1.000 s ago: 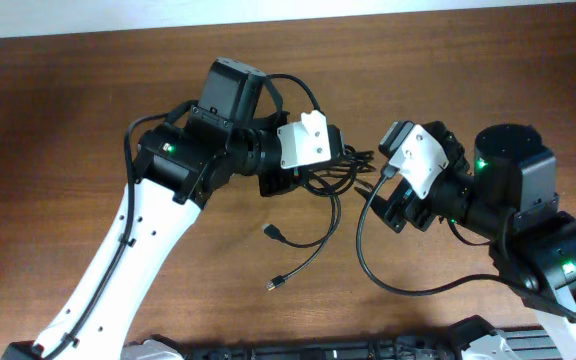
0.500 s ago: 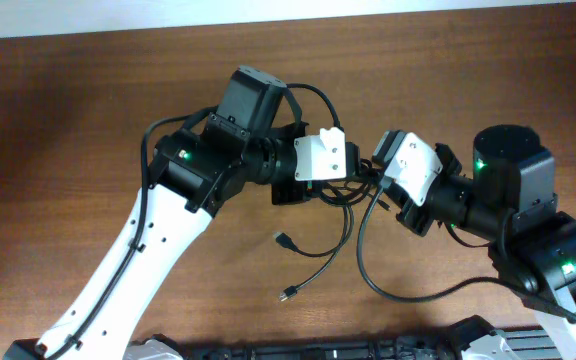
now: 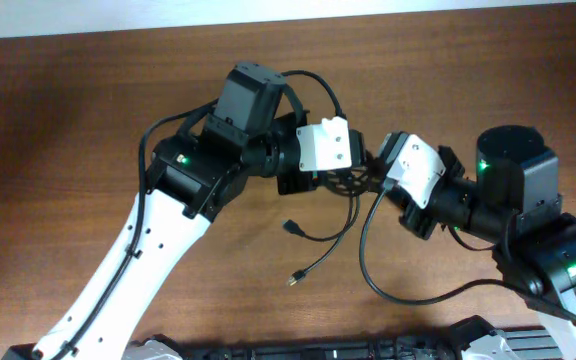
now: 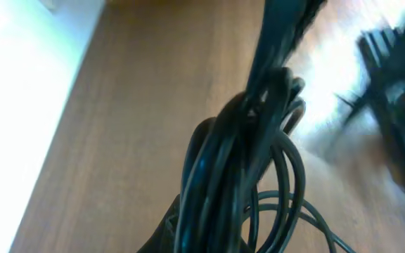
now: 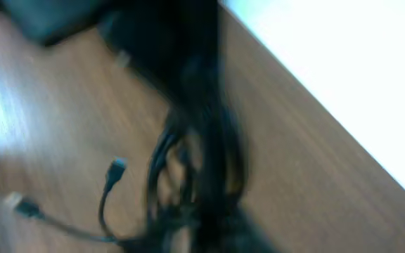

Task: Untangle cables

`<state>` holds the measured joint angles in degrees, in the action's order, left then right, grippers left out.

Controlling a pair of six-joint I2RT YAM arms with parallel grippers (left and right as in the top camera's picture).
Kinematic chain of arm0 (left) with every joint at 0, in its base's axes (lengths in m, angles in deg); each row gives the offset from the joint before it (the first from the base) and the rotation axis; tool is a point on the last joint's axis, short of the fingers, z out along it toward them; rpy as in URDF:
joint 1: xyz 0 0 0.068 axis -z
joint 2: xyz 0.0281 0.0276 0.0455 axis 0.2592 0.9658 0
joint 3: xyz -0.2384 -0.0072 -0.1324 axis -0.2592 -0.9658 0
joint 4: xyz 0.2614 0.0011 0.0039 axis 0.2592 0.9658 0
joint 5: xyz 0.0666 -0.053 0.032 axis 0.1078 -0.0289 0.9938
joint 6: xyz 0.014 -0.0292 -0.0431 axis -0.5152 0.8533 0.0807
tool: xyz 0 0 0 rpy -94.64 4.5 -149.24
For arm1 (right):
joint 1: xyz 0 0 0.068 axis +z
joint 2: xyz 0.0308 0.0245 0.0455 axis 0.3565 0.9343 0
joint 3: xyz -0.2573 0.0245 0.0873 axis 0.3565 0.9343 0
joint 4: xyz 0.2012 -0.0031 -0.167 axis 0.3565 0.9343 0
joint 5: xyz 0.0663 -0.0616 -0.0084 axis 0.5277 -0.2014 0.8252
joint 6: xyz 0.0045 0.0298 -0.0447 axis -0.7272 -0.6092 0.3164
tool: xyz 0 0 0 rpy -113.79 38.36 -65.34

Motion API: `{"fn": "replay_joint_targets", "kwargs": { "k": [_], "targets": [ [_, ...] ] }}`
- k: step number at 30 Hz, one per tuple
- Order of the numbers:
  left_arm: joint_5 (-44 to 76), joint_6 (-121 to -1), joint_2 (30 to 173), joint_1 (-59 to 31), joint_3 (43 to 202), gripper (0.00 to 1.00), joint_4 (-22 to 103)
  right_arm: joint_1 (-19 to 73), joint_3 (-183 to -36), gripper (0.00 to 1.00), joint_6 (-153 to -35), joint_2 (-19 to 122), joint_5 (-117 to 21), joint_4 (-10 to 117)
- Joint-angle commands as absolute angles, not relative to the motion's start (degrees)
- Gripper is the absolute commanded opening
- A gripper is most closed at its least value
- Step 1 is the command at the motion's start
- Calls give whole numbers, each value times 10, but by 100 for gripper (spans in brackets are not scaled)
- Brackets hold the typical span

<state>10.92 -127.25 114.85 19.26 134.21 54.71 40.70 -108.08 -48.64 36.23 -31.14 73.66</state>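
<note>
Cables (image 3: 353, 188) hung in tight black bunch over middle of table (image 3: 58, 120), between both grippers. Two plug ends (image 3: 291, 226) hung in air below. Left gripper (image 3: 340, 175) was clamped on bunch and had carried it rightward over last second, loose tails trailing after. Right gripper (image 3: 380, 178) had closed in against knot. Couldn't tell its jaw state, wrist view too blurred. Knot looked no looser; real separating seemed yet to come.

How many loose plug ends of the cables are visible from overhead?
2: the upper plug just under the bundle between the arms, the lower plug farther down. Others may hide inside it.
</note>
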Motion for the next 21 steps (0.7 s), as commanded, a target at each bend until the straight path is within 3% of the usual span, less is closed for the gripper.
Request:
{"fn": "replay_joint_targets", "kwargs": {
  "k": [1, 6, 10, 16, 17, 18, 21],
  "targets": [
    [102, -1234, 1122, 191, 1355, 0, 528, 409, -1081, 52, -490, 365, -273, 742],
    [77, -1214, 1122, 191, 1355, 0, 526, 409, -1081, 90, -489, 365, -270, 739],
    [5, -1216, 1122, 191, 1355, 0, 529, 409, -1081, 92, -489, 367, -270, 735],
    [-82, -1313, 1122, 191, 1355, 0, 586, 408, -1081, 96, -489, 369, -270, 714],
    [-81, -1313, 1122, 191, 1355, 0, 587, 408, -1081, 93, -490, 370, -270, 712],
    [-80, -1313, 1122, 191, 1355, 0, 587, 408, -1081, 81, -489, 370, -270, 711],
    [-80, -1313, 1122, 191, 1355, 0, 584, 408, -1081, 17, -490, 370, -270, 710]
  ]
}}
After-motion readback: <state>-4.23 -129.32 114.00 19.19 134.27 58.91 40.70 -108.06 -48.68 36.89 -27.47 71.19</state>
